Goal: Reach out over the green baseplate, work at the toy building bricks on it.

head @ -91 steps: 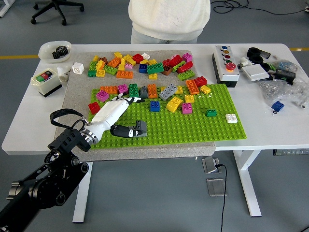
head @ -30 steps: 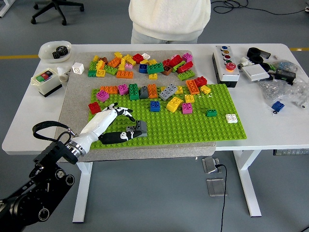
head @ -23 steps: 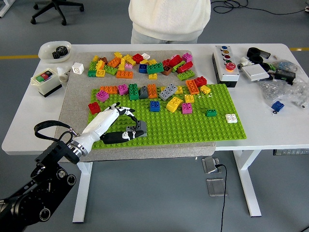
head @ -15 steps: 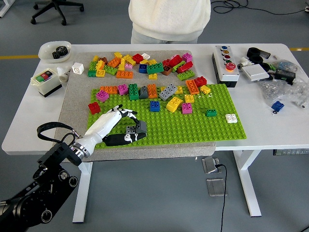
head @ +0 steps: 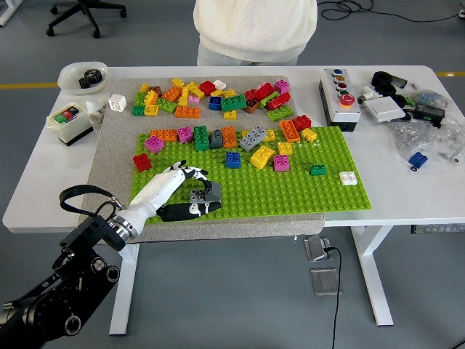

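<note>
In the head view you have the green baseplate point(head: 290, 190) lying flat across the middle of the frame, resting partly on a grey mat point(head: 116, 145) and partly on the white table point(head: 407, 196). Its upper edge carries a row of toy bricks: pink, orange, green, grey, blue and yellow ones, with a small white brick point(head: 348, 177) and a small dark green brick point(head: 318, 170) sitting apart toward the right. A loose pile of mixed bricks point(head: 211, 98) lies on the mat above the plate, in the upper middle of the frame.

Your left hand point(head: 168, 190) comes in from the lower left, its white back turned up and the black forearm trailing off toward the bottom corner. The fingers reach right over the plate's lower left part and curl around a grey brick point(head: 204, 194), the thumb below it and the fingertips above, so the hand is grasping that brick. The brick is not lifted clear of the studs.

A person in a white top point(head: 254, 29) stands at the top of the frame.
</note>
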Robot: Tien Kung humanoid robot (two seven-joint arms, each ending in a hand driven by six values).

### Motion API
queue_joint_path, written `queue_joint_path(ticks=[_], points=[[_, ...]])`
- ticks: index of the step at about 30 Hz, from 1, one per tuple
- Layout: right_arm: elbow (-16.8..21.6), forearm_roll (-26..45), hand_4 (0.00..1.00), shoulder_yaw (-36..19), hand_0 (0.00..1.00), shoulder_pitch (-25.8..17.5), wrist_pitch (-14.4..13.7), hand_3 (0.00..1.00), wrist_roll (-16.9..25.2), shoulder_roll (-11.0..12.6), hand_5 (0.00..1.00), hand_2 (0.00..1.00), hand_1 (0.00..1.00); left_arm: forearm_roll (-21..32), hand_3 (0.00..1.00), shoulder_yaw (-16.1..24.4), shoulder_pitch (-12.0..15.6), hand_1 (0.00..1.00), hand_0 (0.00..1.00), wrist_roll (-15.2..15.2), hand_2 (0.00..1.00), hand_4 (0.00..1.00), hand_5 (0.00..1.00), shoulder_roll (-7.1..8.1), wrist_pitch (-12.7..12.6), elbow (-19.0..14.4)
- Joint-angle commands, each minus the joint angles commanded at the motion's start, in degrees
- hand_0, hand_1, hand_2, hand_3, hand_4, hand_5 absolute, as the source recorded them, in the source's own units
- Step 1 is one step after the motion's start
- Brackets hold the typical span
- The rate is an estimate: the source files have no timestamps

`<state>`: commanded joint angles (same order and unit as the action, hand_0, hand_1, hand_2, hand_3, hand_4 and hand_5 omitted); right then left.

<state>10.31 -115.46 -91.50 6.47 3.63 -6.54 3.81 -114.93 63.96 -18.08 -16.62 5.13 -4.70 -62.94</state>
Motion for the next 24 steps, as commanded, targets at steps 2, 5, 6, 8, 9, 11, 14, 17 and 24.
queue_joint_path(ticks=[2, 5, 6, 8, 9, 11, 14, 17, 24], points=[[0.0, 0.0, 0.761, 0.0, 0.737, 0.1, 0.0, 0.535, 0.0, 0.0, 0.496, 0.631, 0.614, -0.1, 0.613, 0.0, 0.0, 0.873, 0.998, 0.0, 0.841, 0.998, 0.857, -0.03, 0.0, 0.3], [0.0, 0.1, 0.761, 0.1, 0.737, 0.1, 0.0, 0.535, 0.0, 0.0, 0.499, 0.632, 0.614, -0.1, 0.613, 0.0, 0.0, 0.873, 0.998, 0.0, 0.84, 0.998, 0.856, -0.03, 0.0, 0.6], [0.0, 0.1, 0.761, 0.1, 0.737, 0.1, 0.0, 0.535, 0.0, 0.0, 0.499, 0.632, 0.614, -0.1, 0.613, -0.1, 0.0, 0.873, 0.998, 0.0, 0.84, 0.998, 0.856, -0.02, 0.0, 0.7], [0.0, 0.1, 0.761, 0.0, 0.737, 0.1, 0.0, 0.535, 0.0, 0.0, 0.499, 0.632, 0.614, -0.1, 0.613, -0.2, 0.0, 0.873, 0.998, 0.0, 0.84, 0.998, 0.856, -0.05, 0.0, 0.8], [0.0, 0.0, 0.76, 0.0, 0.737, 0.0, 0.0, 0.534, 0.0, 0.0, 0.499, 0.634, 0.614, 0.0, 0.615, -0.2, 0.0, 0.873, 0.998, 0.0, 0.84, 0.998, 0.853, -0.12, 0.0, 0.9], [0.0, 0.0, 0.76, 0.0, 0.737, 0.1, 0.0, 0.534, 0.0, 0.0, 0.499, 0.634, 0.614, 0.0, 0.615, -0.2, 0.0, 0.873, 0.998, 0.1, 0.84, 0.998, 0.853, -0.21, 0.0, 1.0], [0.0, 0.1, 0.76, 0.0, 0.737, 0.1, 0.0, 0.534, 0.0, 0.0, 0.499, 0.634, 0.614, 0.0, 0.615, -0.5, 0.0, 0.873, 0.998, 0.1, 0.84, 0.998, 0.853, -0.31, 0.0, 1.3], [0.0, 0.1, 0.762, 0.1, 0.735, 0.2, 0.0, 0.534, 0.0, 0.0, 0.5, 0.634, 0.614, 0.0, 0.616, -0.9, 0.0, 0.873, 0.998, 0.2, 0.839, 0.998, 0.853, -0.45, 0.0, 1.6], [0.0, 0.0, 0.762, 0.0, 0.737, 0.1, 0.0, 0.535, 0.0, 0.0, 0.5, 0.634, 0.615, 0.1, 0.616, -1.1, -0.4, 0.872, 0.998, 0.2, 0.839, 0.998, 0.851, -0.72, -0.1, 1.9]])
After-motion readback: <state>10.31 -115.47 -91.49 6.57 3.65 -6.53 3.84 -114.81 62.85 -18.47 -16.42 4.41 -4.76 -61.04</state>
